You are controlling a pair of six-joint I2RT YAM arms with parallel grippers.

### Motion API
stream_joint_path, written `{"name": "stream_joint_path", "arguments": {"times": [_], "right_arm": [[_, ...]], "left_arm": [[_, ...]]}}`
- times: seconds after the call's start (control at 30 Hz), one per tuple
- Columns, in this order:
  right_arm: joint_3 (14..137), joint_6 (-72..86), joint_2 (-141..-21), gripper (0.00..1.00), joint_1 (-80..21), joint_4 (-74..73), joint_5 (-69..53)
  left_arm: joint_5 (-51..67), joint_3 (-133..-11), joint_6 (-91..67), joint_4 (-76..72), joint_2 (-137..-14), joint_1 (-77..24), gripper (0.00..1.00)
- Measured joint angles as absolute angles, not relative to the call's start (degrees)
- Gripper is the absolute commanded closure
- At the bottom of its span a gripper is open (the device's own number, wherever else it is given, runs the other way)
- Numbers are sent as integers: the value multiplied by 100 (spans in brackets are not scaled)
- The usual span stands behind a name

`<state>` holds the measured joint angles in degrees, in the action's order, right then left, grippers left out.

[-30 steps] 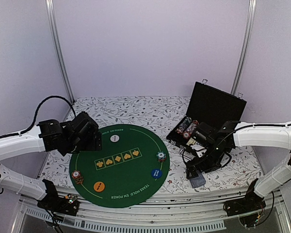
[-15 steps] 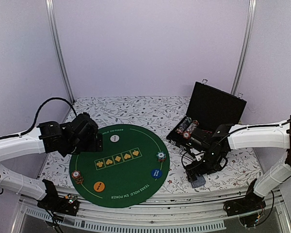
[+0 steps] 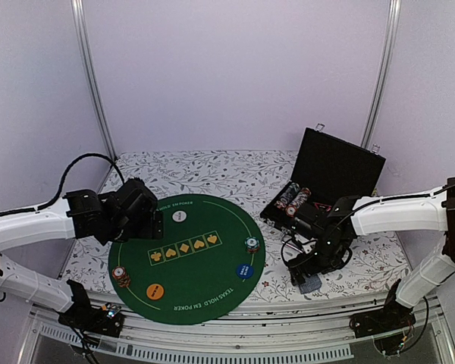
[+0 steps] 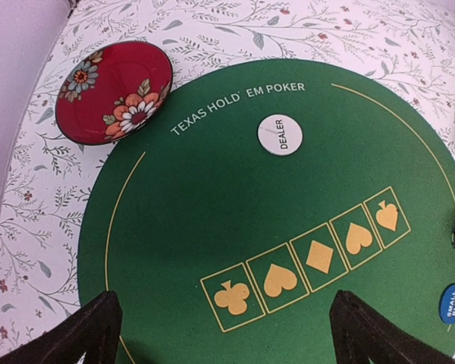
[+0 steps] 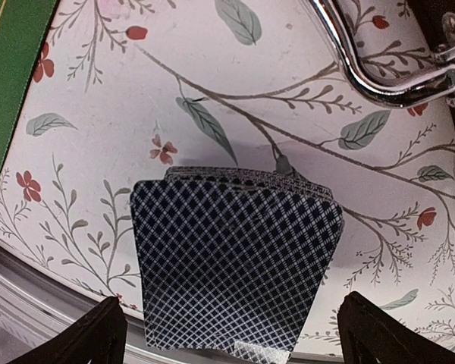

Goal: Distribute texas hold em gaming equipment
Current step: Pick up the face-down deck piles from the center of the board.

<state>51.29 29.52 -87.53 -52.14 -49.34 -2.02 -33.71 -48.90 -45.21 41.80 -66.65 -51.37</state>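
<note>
Movement is all on the right side: the right end effector (image 5: 235,337), spread wide and holding nothing, has drawn in over the last second. It now hangs straight above the deck of cards (image 5: 235,258), one finger to each side. The deck lies face down on the desk (image 3: 212,171), just off the right of the green mat (image 4: 212,227). No card is dealt yet, so I take this as the lead-in to a first pick.

The left end effector (image 4: 227,337), equally spread and empty, has barely stirred above the mat's left part. On the mat sit the dealer button (image 4: 279,134), small blind button (image 3: 244,271), orange button (image 3: 155,290), a chip stack (image 3: 252,244) and a second chip stack (image 3: 120,274).

Room is tight right of the mat. The desk's front rim (image 5: 30,303) runs just beside the deck, and the open case (image 3: 330,171) stands behind it. The printed boxes at the mat's middle carry nothing.
</note>
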Motion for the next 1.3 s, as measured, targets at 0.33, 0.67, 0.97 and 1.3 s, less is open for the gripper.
{"name": "stream_joint_path", "arguments": {"times": [0.33, 0.67, 0.97, 1.3], "right_arm": [[5004, 2932, -9000, 1, -5214, -4764, -183], [4886, 2982, -9115, 9, -5483, -4797, -49], [4871, 2958, -9113, 35, -5511, -4737, -47], [4899, 2886, -9032, 46, -5564, -4768, -43]], "left_arm": [[-3347, -4890, -4497, 4156, -6716, -5137, 2], [-3350, -4890, -4434, 4139, -6716, -5137, 2], [-3347, -4890, -4414, 4139, -6716, -5137, 2], [-3328, -4890, -4414, 4121, -6716, -5137, 2]]}}
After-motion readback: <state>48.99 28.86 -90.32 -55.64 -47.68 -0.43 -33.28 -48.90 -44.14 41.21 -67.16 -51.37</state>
